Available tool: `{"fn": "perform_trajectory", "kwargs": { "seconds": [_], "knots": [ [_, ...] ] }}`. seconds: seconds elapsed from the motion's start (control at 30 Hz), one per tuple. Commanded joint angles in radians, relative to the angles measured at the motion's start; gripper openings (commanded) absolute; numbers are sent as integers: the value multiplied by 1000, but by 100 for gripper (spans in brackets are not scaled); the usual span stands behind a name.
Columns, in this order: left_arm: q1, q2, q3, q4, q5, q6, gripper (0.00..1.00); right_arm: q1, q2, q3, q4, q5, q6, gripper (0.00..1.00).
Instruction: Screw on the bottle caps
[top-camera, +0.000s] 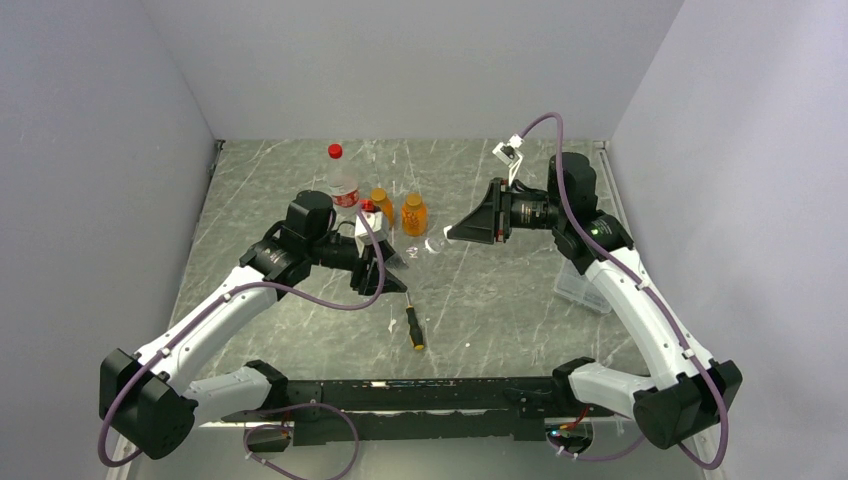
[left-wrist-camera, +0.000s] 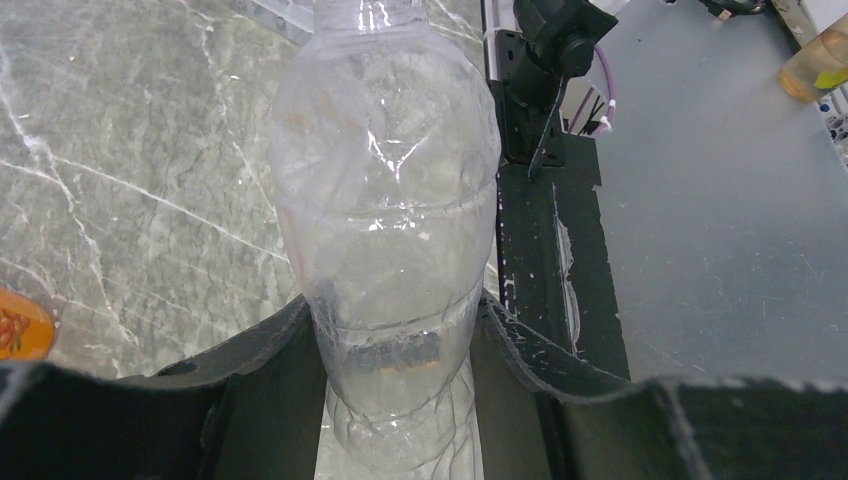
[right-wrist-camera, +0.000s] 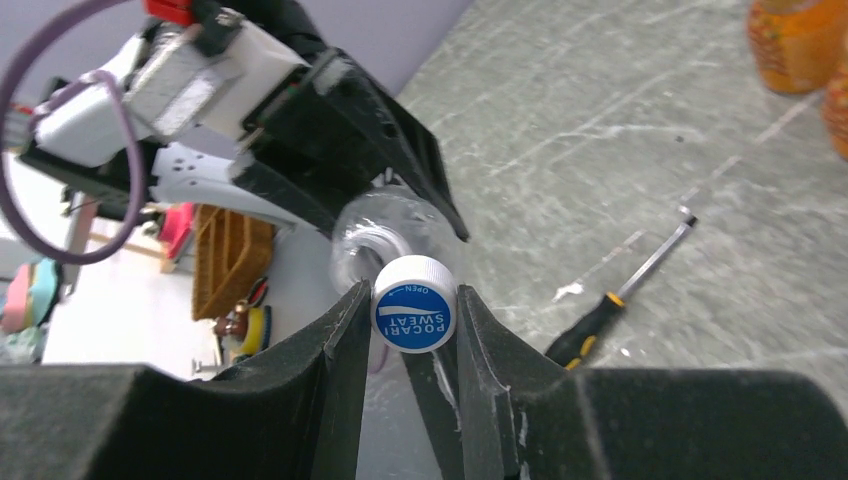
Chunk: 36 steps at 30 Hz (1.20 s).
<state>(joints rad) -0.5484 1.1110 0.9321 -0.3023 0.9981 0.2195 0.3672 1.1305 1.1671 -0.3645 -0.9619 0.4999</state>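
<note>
My left gripper (top-camera: 378, 268) is shut on a small clear bottle (left-wrist-camera: 390, 200) and holds it above the table, its neck pointing toward my right arm. The jaws press on both sides of its lower body. My right gripper (right-wrist-camera: 412, 298) is shut on the blue cap with the white rim (right-wrist-camera: 414, 312) and holds it a little short of the bottle's mouth (right-wrist-camera: 362, 238). The threads have not caught yet. In the top view the cap end (top-camera: 437, 243) sits between the two grippers. Two amber bottles (top-camera: 414, 213) and a taller clear bottle with a red cap (top-camera: 340, 180) stand behind.
A black-and-orange-handled screwdriver (top-camera: 412, 325) lies on the marble table in front of the grippers, and it shows in the right wrist view (right-wrist-camera: 610, 310). A clear plastic box (top-camera: 578, 288) sits under my right arm. Grey walls close in the back and sides.
</note>
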Motion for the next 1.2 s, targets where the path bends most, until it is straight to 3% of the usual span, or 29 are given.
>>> {"fn": "perform_trajectory", "kwargs": {
  "seconds": [0.0,0.3,0.73,1.17],
  "knots": [
    [2,-5,40,38,57,-1,27,35,20,14,103,-100,33,17],
    [2,-18,34,40,50,0,24,67,41,24,65,-86,-2,16],
    [2,4,91,-73,52,58,1,139,71,114,-176,-40,-199,15],
    [-11,-35,106,-148,-18,117,0,254,139,235,-395,43,-316,12]
  ]
}}
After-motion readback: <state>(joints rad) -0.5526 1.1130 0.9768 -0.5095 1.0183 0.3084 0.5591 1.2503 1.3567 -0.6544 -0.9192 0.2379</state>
